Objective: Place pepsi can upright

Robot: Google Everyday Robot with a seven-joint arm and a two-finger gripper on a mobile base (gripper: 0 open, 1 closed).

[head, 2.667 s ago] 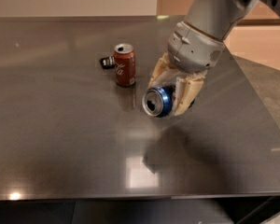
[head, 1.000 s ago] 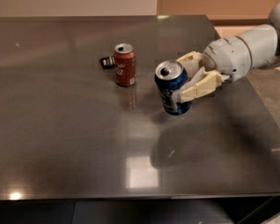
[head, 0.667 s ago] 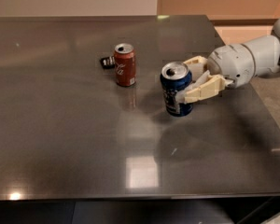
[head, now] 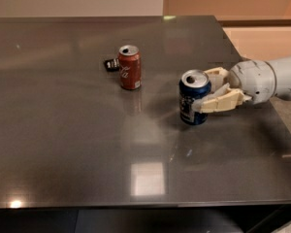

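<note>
The pepsi can, dark blue with a silver top, is held upright just above the dark table, right of the middle. My gripper reaches in from the right and is shut on the pepsi can. One cream finger lies across the can's near right side and the other shows behind it. The can's base looks to be a little above the table surface.
A red cola can stands upright to the left of the pepsi can, with a small dark object beside it. The table's right edge runs just beyond my arm. The front edge is near the bottom of the view.
The pepsi can lay sideways in my gripper above the table; now it is upright. Over the last second it has moved a little right and nearer with my gripper.
</note>
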